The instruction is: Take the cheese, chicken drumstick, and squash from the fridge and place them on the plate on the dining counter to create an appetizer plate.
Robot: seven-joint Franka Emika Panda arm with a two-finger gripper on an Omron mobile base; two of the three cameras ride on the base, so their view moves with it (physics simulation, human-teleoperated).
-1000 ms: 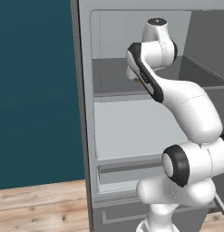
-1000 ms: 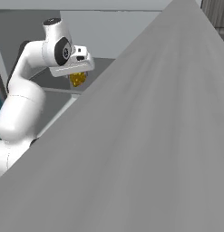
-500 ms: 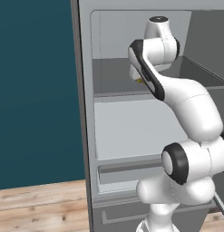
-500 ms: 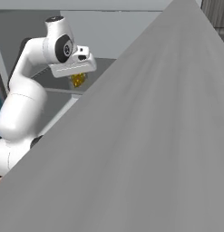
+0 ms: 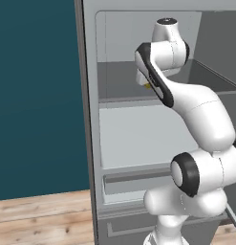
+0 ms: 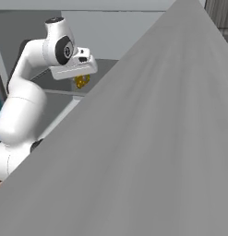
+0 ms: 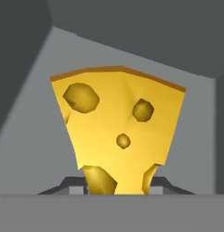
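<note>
The cheese (image 7: 118, 131), a bright yellow wedge with darker holes, sits inside the fridge (image 5: 124, 139) on its upper shelf (image 5: 120, 86), narrow end toward the hand camera and the orange-brown rind edge at the far side. The gripper (image 7: 117, 188) has its dark fingertips (image 7: 75, 186) flanking the narrow end of the wedge (whether they pinch it or stand just off it I cannot tell). In the right base view the cheese (image 6: 81, 81) peeks out yellow just below the white hand. Pale grey walls surround it. Lower in the fridge, a drawer (image 5: 136, 181) sits. The grey fridge door (image 6: 152, 147) slants across the right base view, hiding much of the interior
</note>
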